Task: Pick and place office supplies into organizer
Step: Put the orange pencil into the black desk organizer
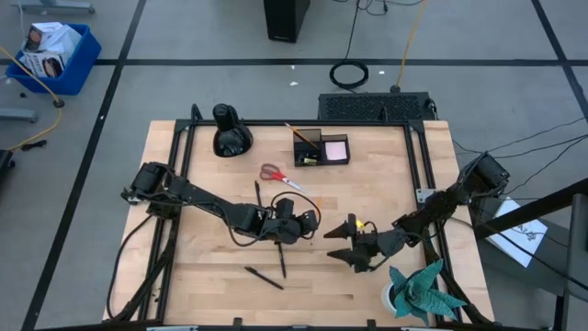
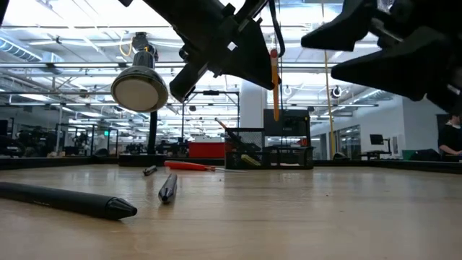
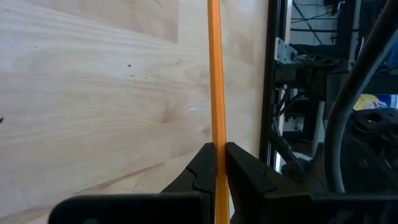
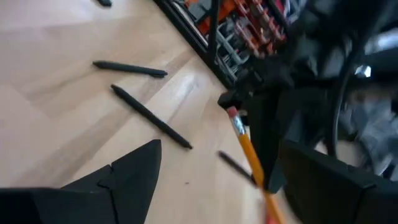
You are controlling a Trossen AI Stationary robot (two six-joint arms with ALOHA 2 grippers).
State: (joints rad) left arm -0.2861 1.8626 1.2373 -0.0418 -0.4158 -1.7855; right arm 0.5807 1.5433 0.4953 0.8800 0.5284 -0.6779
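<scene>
- The left gripper [image 3: 219, 163] is above mid-worktop [image 1: 386, 221], its fingers [image 3: 245, 174] clamped on the pencil [image 3: 216, 74], which is off the surface.
- The pencil looks light, stiff, thin and smooth; the hold sits near 1 end, so it may swivel.
- The right gripper [image 1: 354, 246] is close by, fingers apart.
- The organizer [image 1: 322, 147] stands at the far edge.

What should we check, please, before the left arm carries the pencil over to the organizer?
1. Left gripper shut on the orange pencil: ok.
2. Pencil lifted clear of the table, low view: ok.
3. Right gripper open, holding nothing, close beside the left: not ok, crowding.
4. Organizer upright at the far edge: ok.
5. Free room in its tall compartment: cannot tell.
6. Scissors lying between gripper and organizer: ok if carried high.
</scene>
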